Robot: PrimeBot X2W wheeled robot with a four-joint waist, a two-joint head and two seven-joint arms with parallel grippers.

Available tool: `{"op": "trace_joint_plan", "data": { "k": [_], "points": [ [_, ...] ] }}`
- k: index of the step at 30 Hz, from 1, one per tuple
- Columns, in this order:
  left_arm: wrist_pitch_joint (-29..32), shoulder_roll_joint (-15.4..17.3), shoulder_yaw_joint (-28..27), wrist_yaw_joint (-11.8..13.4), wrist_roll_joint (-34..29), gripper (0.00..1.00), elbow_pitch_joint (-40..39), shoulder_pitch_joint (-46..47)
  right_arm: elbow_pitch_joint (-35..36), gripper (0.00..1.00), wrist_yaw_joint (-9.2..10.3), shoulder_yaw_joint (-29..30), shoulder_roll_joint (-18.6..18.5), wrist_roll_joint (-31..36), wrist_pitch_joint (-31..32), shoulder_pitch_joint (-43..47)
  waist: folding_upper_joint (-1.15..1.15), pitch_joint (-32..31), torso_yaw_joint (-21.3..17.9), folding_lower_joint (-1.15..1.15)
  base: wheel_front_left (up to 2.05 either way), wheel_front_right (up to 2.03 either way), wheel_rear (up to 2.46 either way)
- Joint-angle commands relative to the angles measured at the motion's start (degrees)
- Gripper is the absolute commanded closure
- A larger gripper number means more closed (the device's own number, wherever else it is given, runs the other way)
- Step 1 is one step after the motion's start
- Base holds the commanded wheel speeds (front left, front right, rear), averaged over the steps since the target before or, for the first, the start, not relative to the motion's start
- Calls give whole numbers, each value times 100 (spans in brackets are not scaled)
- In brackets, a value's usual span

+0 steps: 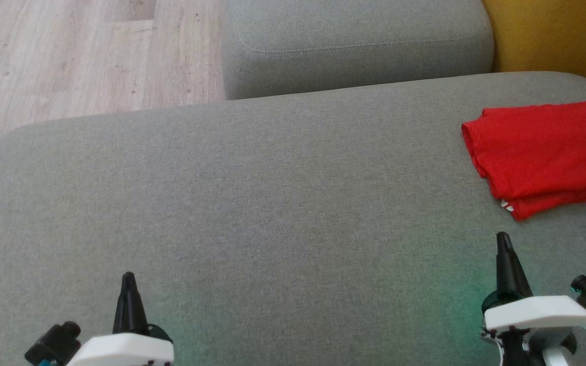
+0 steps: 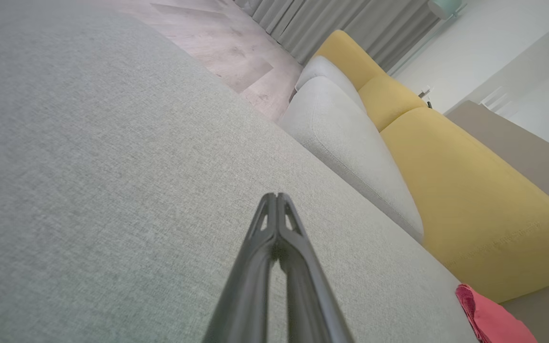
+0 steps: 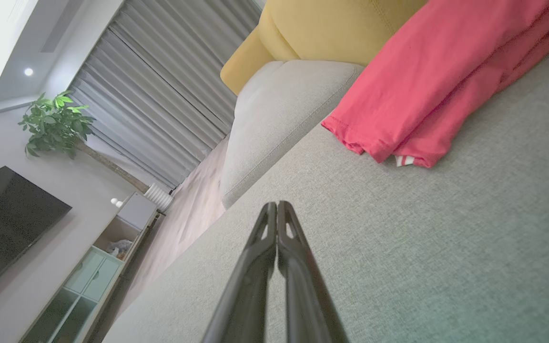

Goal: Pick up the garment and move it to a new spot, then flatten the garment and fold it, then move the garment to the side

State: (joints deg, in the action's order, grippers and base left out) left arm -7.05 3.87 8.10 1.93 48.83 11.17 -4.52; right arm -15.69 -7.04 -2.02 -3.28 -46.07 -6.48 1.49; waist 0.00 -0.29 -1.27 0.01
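The garment point(image 1: 545, 152) is red and lies folded in a neat rectangle at the right end of the grey sofa seat point(image 1: 272, 203). A white tag peeks out at its near corner. My right gripper point(image 1: 502, 239) is shut and empty, hovering a short way in front of the garment, apart from it. In the right wrist view the garment point(image 3: 427, 90) lies ahead and to the right of the shut gripper point(image 3: 277, 206). My left gripper point(image 1: 128, 277) is shut and empty over the left part of the seat. The left wrist view shows that gripper point(image 2: 277, 196) and a garment corner point(image 2: 486, 317).
A grey cushion block point(image 1: 354, 46) sits behind the seat, and a yellow backrest point(image 1: 552, 35) rises at the far right. Wooden floor point(image 1: 69, 61) lies beyond the seat's left and back edge. A TV point(image 3: 3, 224), cabinet and plant stand across the room.
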Motion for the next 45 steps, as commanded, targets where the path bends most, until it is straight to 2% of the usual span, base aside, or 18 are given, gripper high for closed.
{"op": "trace_joint_plan", "data": {
  "k": [1,45],
  "points": [
    [45,80,-172,-63,173,100,-134,325,184,100,-22,-14,-108,-196,25,-305,0,1,3,0,0,0,0],
    [752,89,-833,-632,3012,100,130,793,182,100,-37,397,-121,-3179,727,-590,0,31,83,0,0,0,0]
  ]
}}
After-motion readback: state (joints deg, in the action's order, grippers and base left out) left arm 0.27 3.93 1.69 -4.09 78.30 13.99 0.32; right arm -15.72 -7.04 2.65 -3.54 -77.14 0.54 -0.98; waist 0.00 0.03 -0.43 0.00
